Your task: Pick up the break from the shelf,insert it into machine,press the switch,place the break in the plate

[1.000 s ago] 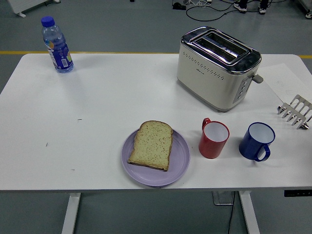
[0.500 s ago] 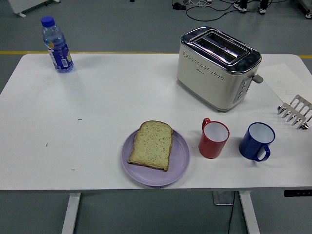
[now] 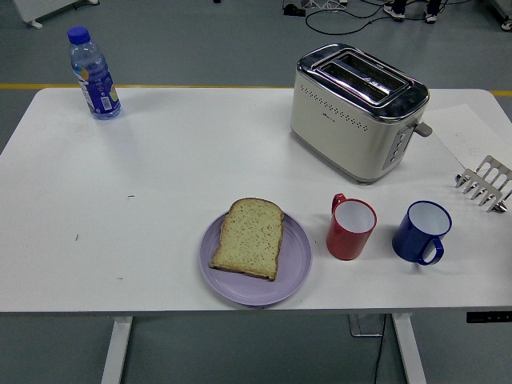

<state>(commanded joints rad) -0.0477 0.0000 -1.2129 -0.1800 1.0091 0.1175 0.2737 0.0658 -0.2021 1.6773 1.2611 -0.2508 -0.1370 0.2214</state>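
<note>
One slice of brown-crusted bread [image 3: 249, 238] lies flat on a round lilac plate [image 3: 295, 264] near the front edge of the white table [image 3: 160, 176], its rounded top pointing away from the camera. One cream and chrome two-slot toaster [image 3: 358, 108] stands at the far right, both slots showing dark and narrow; a small mark sits on its cream side wall, too small to read, and its lever [image 3: 423, 128] juts from the right end. Two mugs stand between toaster and front edge: a red mug with white inside [image 3: 350, 227] just right of the plate, and a dark blue mug with white inside [image 3: 421, 232] beside it, apart. One clear plastic water bottle with a blue cap [image 3: 94, 74] stands at the far left corner; its blue label carries print that cannot be made out. One silver wire toast rack [image 3: 485, 183] sits at the right edge, partly cut off by the frame, next to a white sheet of paper [image 3: 460, 132]. Neither robot hand appears anywhere, so their fingers cannot be described
</note>
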